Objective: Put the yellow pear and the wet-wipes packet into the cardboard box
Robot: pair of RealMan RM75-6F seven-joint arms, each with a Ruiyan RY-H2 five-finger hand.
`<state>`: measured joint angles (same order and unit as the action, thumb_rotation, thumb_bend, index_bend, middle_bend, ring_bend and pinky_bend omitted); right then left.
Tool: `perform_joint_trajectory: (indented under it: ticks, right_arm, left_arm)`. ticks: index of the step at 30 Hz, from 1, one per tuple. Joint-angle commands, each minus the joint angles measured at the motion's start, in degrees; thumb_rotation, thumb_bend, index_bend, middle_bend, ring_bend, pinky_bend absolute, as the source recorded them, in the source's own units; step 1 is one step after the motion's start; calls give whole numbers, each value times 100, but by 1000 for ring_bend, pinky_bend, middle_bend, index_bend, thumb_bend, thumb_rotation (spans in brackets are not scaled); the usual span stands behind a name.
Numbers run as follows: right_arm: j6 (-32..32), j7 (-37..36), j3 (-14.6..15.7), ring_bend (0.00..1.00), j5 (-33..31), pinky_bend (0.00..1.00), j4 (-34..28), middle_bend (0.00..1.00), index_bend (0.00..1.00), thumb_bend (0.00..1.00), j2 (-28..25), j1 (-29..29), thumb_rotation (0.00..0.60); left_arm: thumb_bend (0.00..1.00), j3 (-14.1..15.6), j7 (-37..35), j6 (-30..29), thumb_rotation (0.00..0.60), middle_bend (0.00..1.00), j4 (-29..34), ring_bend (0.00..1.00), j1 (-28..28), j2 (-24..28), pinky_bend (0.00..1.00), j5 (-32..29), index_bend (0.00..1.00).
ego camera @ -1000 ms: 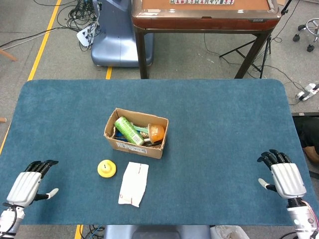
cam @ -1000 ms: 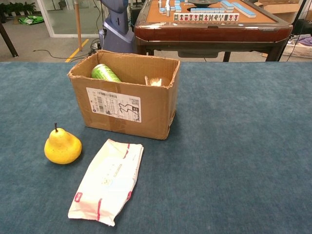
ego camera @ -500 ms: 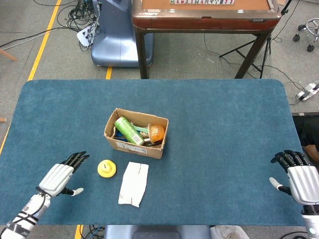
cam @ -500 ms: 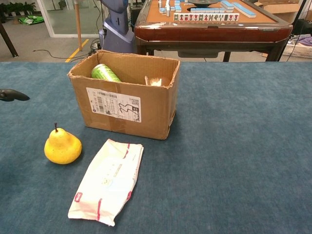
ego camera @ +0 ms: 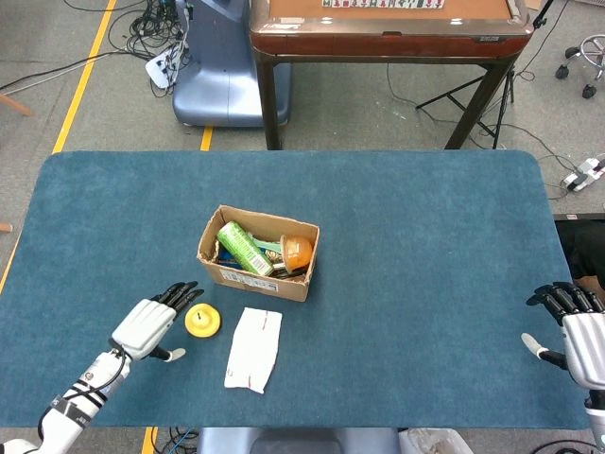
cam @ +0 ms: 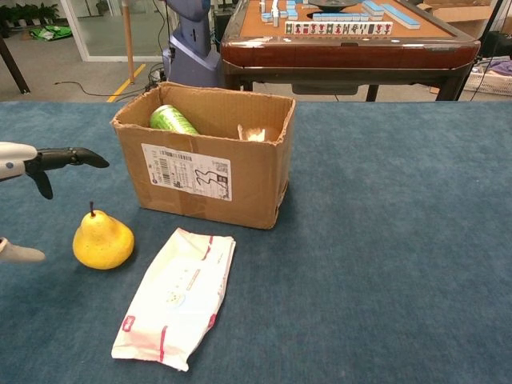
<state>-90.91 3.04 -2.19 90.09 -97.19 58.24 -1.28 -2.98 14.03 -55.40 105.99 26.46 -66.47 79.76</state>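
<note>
Lining up my left hand (ego camera: 151, 325), fingers spread and empty, just left of the yellow pear (ego camera: 201, 320) (upright on the table (ego camera: 425, 236), near the cardboard box (ego camera: 257, 278)); right hand (ego camera: 581, 331) open, well apart.

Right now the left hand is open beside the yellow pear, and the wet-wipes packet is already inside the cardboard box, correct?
Not quite. The wet-wipes packet is not in the cardboard box; it lies flat on the table in front of it, as the head view shows. The rest holds: the left hand is open beside the yellow pear, not gripping it.
</note>
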Motion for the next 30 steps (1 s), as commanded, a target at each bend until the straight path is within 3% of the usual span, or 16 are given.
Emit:
perform_joint_trajectory:
  ticks: [1, 11, 19, 30]
  right_arm:
    - [3, -11, -6, 224, 2, 246, -9, 353, 431, 33, -11, 1, 600]
    - [-91, -104, 0, 228, 103, 246, -105, 355, 431, 33, -105, 58, 600]
    - [-130, -178, -19, 229, 112, 246, -124, 355, 431, 33, -140, 87, 600]
    - [-125, -261, -30, 229, 129, 246, -149, 355, 431, 33, -181, 98, 600]
  left_arm:
    - [132, -9, 195, 91, 600, 0, 89, 57, 111, -40, 294, -127, 104]
    - [132, 23, 996, 275, 600, 29, 207, 61, 426, -277, 317, -558, 204]
    - [132, 7, 1370, 202, 600, 84, -54, 73, 588, -629, 332, -881, 244]
    - [132, 6, 1581, 104, 600, 122, -318, 186, 740, -899, 467, -1204, 268]
